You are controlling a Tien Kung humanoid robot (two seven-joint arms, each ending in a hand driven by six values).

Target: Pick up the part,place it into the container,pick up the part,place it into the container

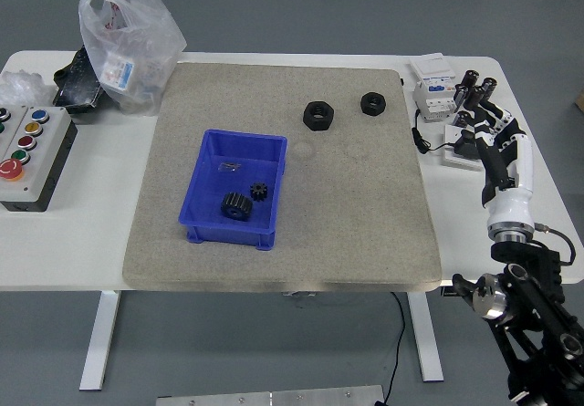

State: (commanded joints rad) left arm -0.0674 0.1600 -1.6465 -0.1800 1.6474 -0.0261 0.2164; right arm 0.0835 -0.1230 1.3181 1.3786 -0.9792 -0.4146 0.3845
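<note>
A blue container [208, 173] sits on the grey mat [365, 214], left of centre. Inside it lie a large black gear [235, 207] and a small black gear [258, 192]. Two black hex nuts rest on the mat's far part: a bigger one [318, 115] and a smaller one [372, 103]. My right hand [486, 133] hovers over the table's right side, off the mat, with fingers spread and nothing in them. It is well to the right of both nuts. My left arm does not show.
A white electrical module [434, 88] and several small black cylinders [474, 85] stand at the far right by my hand. A button box [27, 155] lies at the left edge, with a plastic bag [126, 46] and a black item [75, 87] behind it.
</note>
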